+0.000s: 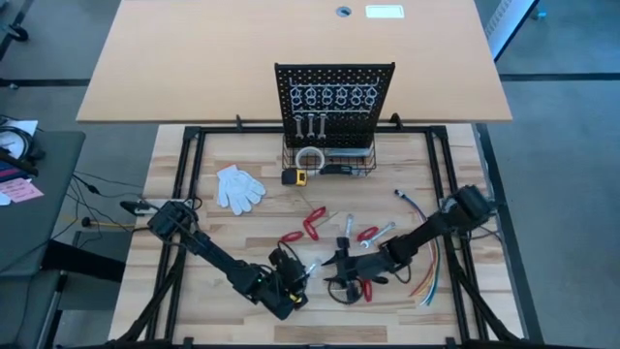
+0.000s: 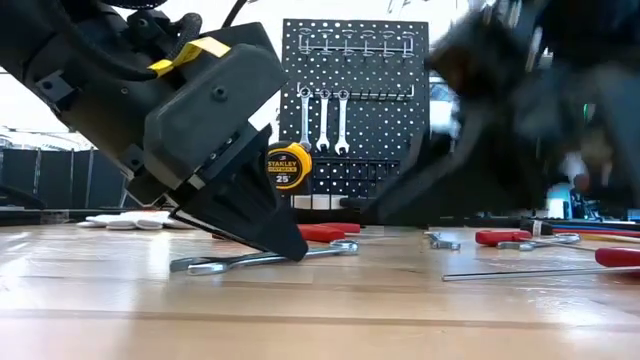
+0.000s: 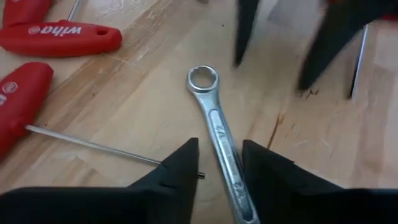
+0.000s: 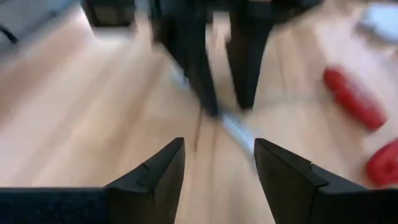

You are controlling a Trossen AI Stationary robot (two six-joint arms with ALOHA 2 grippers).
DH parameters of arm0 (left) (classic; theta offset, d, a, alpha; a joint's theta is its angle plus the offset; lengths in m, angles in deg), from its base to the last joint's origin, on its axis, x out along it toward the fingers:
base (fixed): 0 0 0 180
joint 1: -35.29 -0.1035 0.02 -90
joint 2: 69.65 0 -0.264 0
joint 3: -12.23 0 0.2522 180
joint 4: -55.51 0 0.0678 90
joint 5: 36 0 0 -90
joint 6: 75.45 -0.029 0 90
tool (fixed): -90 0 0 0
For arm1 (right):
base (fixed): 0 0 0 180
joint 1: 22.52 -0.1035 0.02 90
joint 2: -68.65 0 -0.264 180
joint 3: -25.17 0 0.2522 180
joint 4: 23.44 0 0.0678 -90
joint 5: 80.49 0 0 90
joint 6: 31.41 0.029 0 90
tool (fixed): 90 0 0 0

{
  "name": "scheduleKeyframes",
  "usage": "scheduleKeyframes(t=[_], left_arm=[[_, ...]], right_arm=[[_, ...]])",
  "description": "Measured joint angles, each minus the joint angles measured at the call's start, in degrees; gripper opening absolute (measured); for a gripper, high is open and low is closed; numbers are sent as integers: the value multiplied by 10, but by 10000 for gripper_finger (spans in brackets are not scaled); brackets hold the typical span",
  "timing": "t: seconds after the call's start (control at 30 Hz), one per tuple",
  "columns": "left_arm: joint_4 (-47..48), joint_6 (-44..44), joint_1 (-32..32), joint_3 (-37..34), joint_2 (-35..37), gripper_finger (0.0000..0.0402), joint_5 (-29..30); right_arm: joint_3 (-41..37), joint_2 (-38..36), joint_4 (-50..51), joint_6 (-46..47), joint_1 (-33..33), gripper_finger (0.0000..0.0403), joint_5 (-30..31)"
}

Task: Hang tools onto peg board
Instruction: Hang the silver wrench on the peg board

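Observation:
A slim silver wrench (image 3: 214, 121) lies flat on the wooden table near its front edge, ring end (image 3: 203, 79) pointing away from my left gripper (image 3: 221, 163). That gripper is open and slants down, one fingertip on either side of the wrench's shaft. My right gripper (image 4: 219, 165) is open just beyond the ring end, facing the left one, with nothing between its fingers. The black peg board (image 1: 334, 97) stands upright at the table's far side, and three wrenches (image 2: 323, 120) hang on it. My left gripper straddles the shaft of the wrench (image 3: 231, 168) about midway along, coming from above at a slant and lying along it. One finger (image 3: 264, 171) stands right beside the shaft; whether it touches I cannot tell. The wrench lies flat on the table.
Red-handled tools (image 1: 315, 221) (image 1: 368, 233) and loose wrenches (image 1: 383, 233) lie mid-table. A white glove (image 1: 237, 187) is at the left, coloured wires (image 1: 426, 281) at the right. A yellow tape measure (image 2: 288, 165) sits in the basket at the board's base.

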Motion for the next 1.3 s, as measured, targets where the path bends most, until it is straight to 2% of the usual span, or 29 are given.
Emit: scheduleKeyframes(t=[0.17, 0.37, 0.5, 0.63, 0.7, 0.9, 1.0, 1.17, 1.3], left_arm=[[3, -20, 6, -1, 0, 71, -1], [0, -34, 11, -1, 0, 42, -7], [-7, -51, 16, -1, -1, 40, -9], [-15, -61, 18, -1, -1, 39, -10], [-16, -62, 18, -1, -1, 39, -10], [-29, -77, 19, -2, -2, 39, -9], [-29, -75, 19, -2, -2, 39, -4], [-30, -64, 21, -2, -3, 39, 8], [-43, -73, 30, -3, -4, 65, 35]], right_arm=[[24, 29, -5, -28, 27, 192, -7], [33, 4, -1, -46, 36, 185, 0], [33, -5, 9, -49, 42, 181, -13], [33, 3, 15, -16, 61, 180, -112], [33, 17, 20, -9, 66, 180, -132], [33, 53, 3, -4, 69, 175, -131], [34, 63, 7, -2, 69, 152, -131], [36, 65, 35, 12, 69, 88, -132], [36, 62, 36, 16, 66, 88, -131]])
